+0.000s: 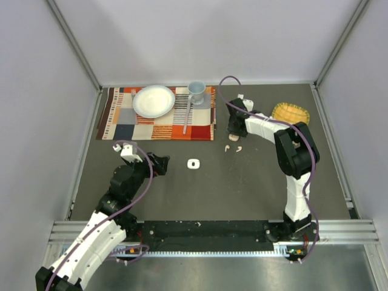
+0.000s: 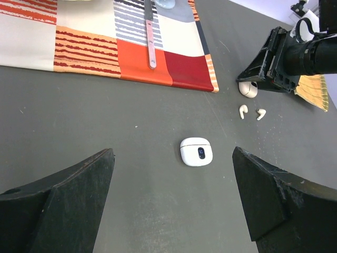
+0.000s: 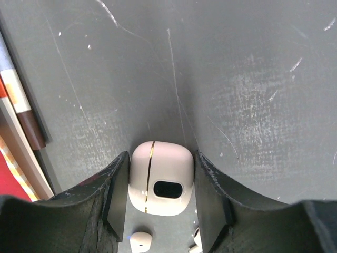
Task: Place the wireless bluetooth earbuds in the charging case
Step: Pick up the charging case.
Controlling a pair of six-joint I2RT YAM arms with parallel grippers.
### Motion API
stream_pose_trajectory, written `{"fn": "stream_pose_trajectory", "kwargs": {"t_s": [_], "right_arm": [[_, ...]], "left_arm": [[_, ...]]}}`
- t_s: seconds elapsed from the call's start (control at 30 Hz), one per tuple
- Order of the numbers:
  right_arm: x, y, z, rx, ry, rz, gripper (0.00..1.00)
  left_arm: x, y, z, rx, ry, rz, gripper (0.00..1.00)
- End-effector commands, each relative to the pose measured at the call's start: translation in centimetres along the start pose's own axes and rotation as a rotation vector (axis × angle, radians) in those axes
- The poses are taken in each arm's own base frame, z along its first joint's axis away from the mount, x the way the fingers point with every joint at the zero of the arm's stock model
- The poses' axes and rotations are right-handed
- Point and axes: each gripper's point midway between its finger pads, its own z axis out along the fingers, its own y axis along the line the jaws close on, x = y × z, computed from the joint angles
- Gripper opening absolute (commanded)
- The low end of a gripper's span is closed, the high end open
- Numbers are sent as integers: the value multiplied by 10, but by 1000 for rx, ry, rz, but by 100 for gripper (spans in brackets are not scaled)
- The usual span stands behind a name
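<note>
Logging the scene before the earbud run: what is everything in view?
white charging case: 1, white, table centre
cream charging case: 1, cream, between the right gripper fingers
earbuds: 2, cream, loose beside that case
placemat: 1, orange-red patchwork, far left
plate: 1, white, on placemat
cup: 1, pale blue, on placemat
metal utensils: 2, silver, on placemat
basket: 1, yellow woven, far right
left gripper: 1, black, open
right gripper: 1, black, closed on cream charging case

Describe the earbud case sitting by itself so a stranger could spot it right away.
Find the patchwork placemat at the table's far left, then come from its near right corner toward the near edge. A white rounded-square case with a dark oval lies alone there. The cream case is gripped by the right hand, with loose earbuds beside it.
</note>
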Motion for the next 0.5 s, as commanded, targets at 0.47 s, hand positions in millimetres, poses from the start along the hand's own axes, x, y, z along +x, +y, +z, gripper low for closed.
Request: {"fn": "stream_pose_trajectory", "kwargs": {"t_s": [0.47], "right_arm": [[-15, 86, -144, -691, -39, 460, 0]], "left_arm": [[-39, -35, -10, 193, -195, -39, 99]]}}
